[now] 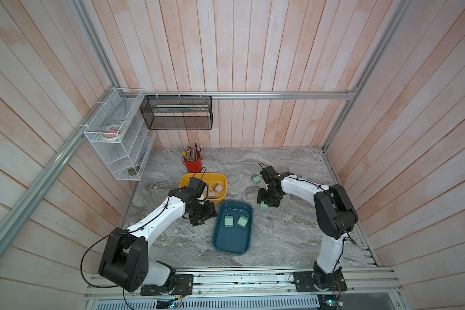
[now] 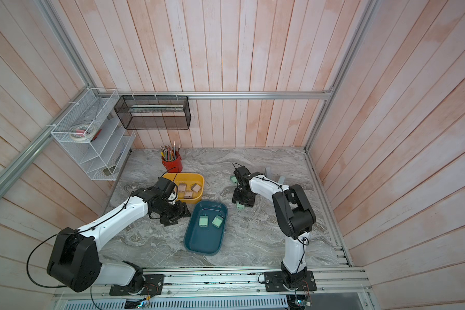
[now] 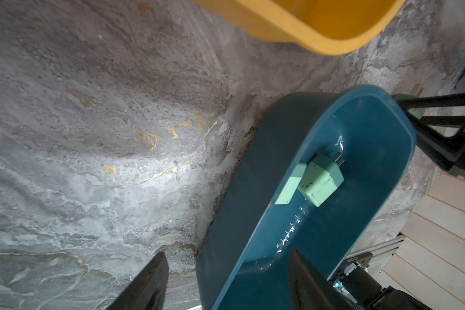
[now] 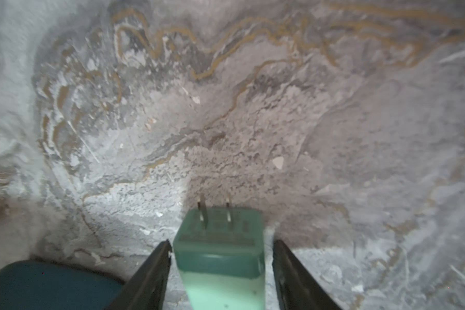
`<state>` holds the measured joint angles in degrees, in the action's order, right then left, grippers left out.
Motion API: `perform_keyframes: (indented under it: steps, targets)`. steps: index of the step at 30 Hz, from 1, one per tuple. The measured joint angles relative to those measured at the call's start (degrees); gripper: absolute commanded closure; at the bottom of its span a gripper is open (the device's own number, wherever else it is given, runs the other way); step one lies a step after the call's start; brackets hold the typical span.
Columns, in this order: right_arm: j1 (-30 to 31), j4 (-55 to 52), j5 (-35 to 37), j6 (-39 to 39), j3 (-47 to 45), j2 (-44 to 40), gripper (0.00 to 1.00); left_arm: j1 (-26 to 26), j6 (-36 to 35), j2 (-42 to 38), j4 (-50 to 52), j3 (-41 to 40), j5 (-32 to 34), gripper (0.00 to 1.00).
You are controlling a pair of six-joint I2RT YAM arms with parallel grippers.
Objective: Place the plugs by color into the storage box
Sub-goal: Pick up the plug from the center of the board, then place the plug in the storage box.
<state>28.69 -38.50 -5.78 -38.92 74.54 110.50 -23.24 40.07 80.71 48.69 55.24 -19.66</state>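
Two mint green plugs (image 1: 228,221) (image 1: 242,221) lie in the blue storage box (image 1: 232,251). Tan plugs (image 1: 218,188) lie in the yellow storage box (image 1: 220,200). A third green plug (image 1: 264,205) rests on the table right of the blue box, prongs outward. My right gripper (image 4: 222,241) is open around this plug (image 4: 218,290), with a gap showing on each side. Another green plug (image 1: 255,179) lies farther back. My left gripper (image 3: 228,252) is open over the blue box's left rim (image 3: 373,128), holding nothing.
A red cup of pencils (image 1: 192,161) stands behind the yellow box. Two upright grey sticks (image 1: 290,169) stand behind the right arm. A white wire shelf (image 1: 121,145) and a black mesh basket (image 1: 177,112) hang on the back walls.
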Motion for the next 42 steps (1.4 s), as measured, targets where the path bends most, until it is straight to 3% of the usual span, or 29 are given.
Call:
perform_keyframes:
  steps: [6, 17, 27, 42]
  targets:
    - [1.36, 0.07, 0.59, 0.37, 0.00, 0.00, 0.57, 0.00, 0.02, -0.44, 0.07, -0.04, 0.02, 0.27]
    - [3.76, -3.58, 3.15, -0.59, 2.29, -2.49, 0.60, 0.00, 0.00, -1.99, 0.15, -0.98, 0.02, 0.27]
    - [16.15, -8.57, 4.66, -6.71, 12.63, -5.03, 0.60, 0.22, -0.44, -1.99, -0.02, -0.98, 0.22, 0.27]
    - [35.45, -7.04, 4.24, -18.60, 9.81, -5.05, 0.61, 6.99, -3.19, -6.82, 2.10, -2.21, 0.61, 0.27]
